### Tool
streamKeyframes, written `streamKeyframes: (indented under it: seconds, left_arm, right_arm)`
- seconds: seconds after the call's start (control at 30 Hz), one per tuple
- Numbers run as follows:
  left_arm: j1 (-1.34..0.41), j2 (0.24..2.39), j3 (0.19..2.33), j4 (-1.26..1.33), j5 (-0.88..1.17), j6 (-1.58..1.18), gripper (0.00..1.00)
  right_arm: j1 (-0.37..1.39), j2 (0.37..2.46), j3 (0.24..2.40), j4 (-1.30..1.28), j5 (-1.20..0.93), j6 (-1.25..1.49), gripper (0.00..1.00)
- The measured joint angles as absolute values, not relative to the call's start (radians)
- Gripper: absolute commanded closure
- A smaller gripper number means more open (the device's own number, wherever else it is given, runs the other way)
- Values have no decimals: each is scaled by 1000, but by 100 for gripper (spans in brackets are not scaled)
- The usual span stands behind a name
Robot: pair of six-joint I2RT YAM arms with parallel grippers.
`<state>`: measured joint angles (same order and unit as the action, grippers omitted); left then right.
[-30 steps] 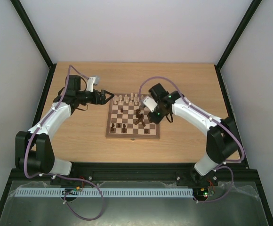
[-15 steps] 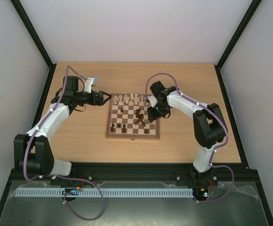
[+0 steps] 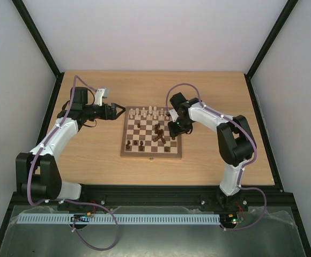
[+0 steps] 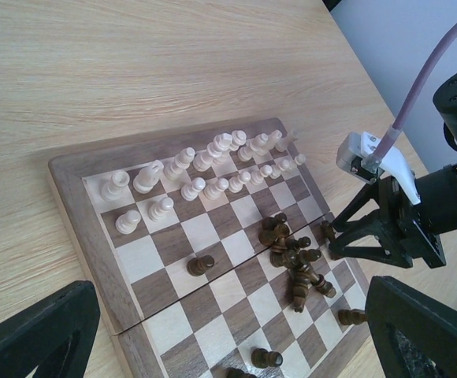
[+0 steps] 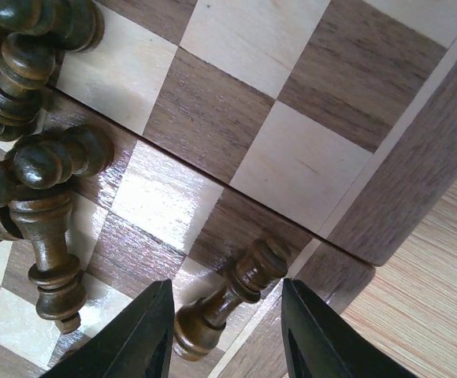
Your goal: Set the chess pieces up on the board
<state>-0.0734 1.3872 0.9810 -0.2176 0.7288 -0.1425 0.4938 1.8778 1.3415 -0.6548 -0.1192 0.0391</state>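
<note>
The board [image 3: 150, 155] lies at the table's middle. Pale chess pieces [image 3: 147, 112] stand in two rows along its far edge, also in the left wrist view [image 4: 213, 157]. Several dark pieces lie in a heap [image 3: 158, 134] right of centre, also seen from the left wrist [image 4: 295, 260]. A few dark pieces [image 3: 137, 143] sit near the front. My right gripper [image 5: 224, 339] is open, low over the board's right edge [image 5: 402, 181], its fingers either side of a fallen dark piece [image 5: 224, 295]. My left gripper [image 3: 120, 111] is open and empty beside the board's far left corner.
The board rests on a wooden table [image 3: 91, 155] with black frame rails at its left and right sides. More fallen dark pieces [image 5: 39, 165] lie just left of my right gripper. My right arm [image 4: 417, 213] shows in the left wrist view.
My right arm has folded inward and its gripper has shifted to the board's right edge, down around a fallen dark piece. My left gripper has drawn back slightly to the left.
</note>
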Motion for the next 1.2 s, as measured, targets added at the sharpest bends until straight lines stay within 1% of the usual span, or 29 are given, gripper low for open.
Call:
streamKeyframes:
  seconds: [0.37, 0.6, 0.83, 0.93, 1.2]
  left_arm:
    - [-73, 1389, 979, -201, 731, -162, 5]
    - [-73, 1389, 967, -193, 733, -165, 5]
    - [-73, 1389, 967, -192, 733, -165, 8]
    - [-73, 1389, 967, -192, 733, -165, 9]
    - [-73, 1389, 967, -186, 734, -165, 10]
  right_arm:
    - [494, 1877, 1317, -656, -114, 30, 60]
    - [494, 1867, 1301, -653, -109, 15, 63]
    - [494, 1850, 1277, -653, -100, -1, 67]
    - [494, 1845, 1270, -652, -98, -8, 71]
    - [493, 1843, 1266, -653, -99, -43, 87]
